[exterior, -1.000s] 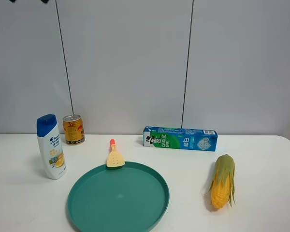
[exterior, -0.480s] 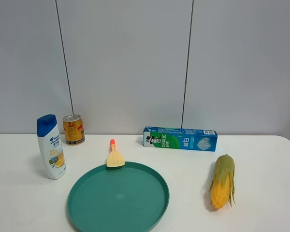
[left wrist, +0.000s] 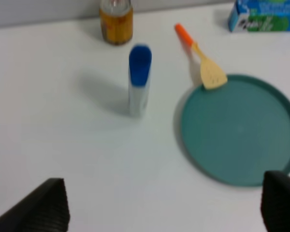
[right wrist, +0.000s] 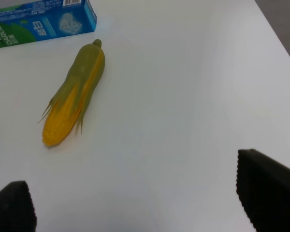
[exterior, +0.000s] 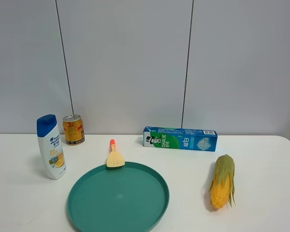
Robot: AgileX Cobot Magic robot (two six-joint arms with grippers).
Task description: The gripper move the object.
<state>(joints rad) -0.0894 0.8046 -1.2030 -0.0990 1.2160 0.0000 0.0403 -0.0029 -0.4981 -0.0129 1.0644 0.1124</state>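
the left hand (left wrist: 164,208) is spread wide and holds nothing, only its two dark fingertips (left wrist: 43,205) showing above the white desk (left wrist: 63,145). nearest ahead of it lies the green plate (left wrist: 241,133), off to the hand's right side. a little further stands the shampoo bottle (left wrist: 139,79), almost straight ahead. past that, a small spatula (left wrist: 205,65) rests with its blade on the plate's far rim. furthest away, beyond the bottle, the can (left wrist: 116,21) stands upright near the wall, untouched. the right hand (right wrist: 135,203) is likewise wide open and empty; ahead of it lies the corn (right wrist: 75,94), then the toothpaste box (right wrist: 41,21).
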